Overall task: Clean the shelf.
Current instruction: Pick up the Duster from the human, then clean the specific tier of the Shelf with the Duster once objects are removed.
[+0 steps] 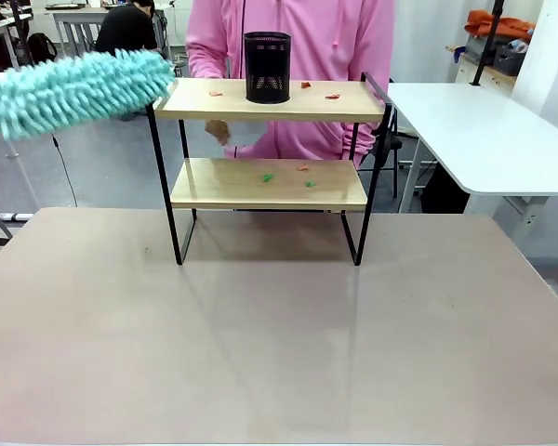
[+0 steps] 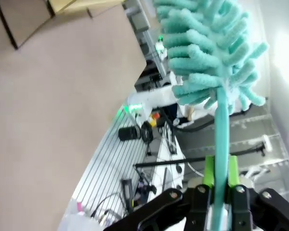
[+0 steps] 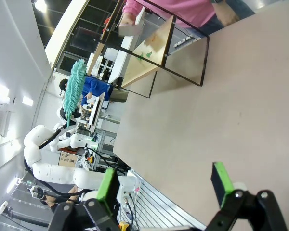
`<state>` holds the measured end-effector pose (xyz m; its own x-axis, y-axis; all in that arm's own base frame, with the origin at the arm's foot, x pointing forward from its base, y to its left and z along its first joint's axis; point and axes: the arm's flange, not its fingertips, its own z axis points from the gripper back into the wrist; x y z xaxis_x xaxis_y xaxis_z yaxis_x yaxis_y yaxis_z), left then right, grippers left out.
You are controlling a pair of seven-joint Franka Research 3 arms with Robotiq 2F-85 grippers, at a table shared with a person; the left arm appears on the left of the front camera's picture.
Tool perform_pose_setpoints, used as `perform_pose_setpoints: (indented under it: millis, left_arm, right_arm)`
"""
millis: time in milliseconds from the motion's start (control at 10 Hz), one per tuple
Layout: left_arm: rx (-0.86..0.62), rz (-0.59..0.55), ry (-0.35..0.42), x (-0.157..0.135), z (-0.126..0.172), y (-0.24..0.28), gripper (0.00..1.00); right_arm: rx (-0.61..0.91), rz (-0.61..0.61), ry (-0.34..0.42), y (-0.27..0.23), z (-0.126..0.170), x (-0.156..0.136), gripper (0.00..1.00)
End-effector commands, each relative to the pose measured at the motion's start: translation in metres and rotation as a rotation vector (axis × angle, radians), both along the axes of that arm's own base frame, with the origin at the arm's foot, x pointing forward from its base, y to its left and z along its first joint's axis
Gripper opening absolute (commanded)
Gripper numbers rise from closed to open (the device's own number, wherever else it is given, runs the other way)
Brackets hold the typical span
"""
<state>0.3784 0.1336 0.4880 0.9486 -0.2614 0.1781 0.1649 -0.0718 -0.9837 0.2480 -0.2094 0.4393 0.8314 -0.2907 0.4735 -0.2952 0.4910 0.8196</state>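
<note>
The shelf (image 1: 270,102) stands at the middle of the table's far side, and its top board carries a black mesh cup (image 1: 267,67) and small red scraps (image 1: 332,96). Green and orange scraps (image 1: 267,177) lie on the lower board. A teal fluffy duster (image 1: 74,88) reaches in from the left, its tip at the left end of the top board. My left gripper (image 2: 220,174) is shut on the duster's handle (image 2: 222,130). In the right wrist view my right gripper (image 3: 164,185) hangs open over the table, far from the shelf (image 3: 151,45).
A person in a pink hoodie (image 1: 298,37) stands right behind the shelf, one hand (image 1: 219,130) between the two boards. A white side table (image 1: 484,130) stands at the right. The brown table (image 1: 279,334) spreads wide in front of the shelf.
</note>
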Motion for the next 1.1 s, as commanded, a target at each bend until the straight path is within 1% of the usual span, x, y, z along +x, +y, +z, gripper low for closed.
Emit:
perform_pose_setpoints:
  millis: [0, 100, 200, 1000]
  left_arm:
    - [-0.004, 0.039, 0.026, -0.022, 0.007, 0.075, 0.12]
    - [0.037, 0.096, 0.016, -0.022, 0.002, 0.075, 0.12]
    - [0.01, 0.007, 0.024, -0.009, -0.011, 0.008, 0.12]
    - [0.01, 0.007, 0.024, -0.009, -0.011, 0.008, 0.12]
  right_arm:
    - [0.003, 0.002, -0.035, -0.001, 0.002, 0.003, 1.0]
    - [0.003, 0.002, -0.035, -0.001, 0.002, 0.003, 1.0]
    - [0.003, 0.002, -0.035, -0.001, 0.002, 0.003, 1.0]
    - [0.003, 0.002, -0.035, -0.001, 0.002, 0.003, 1.0]
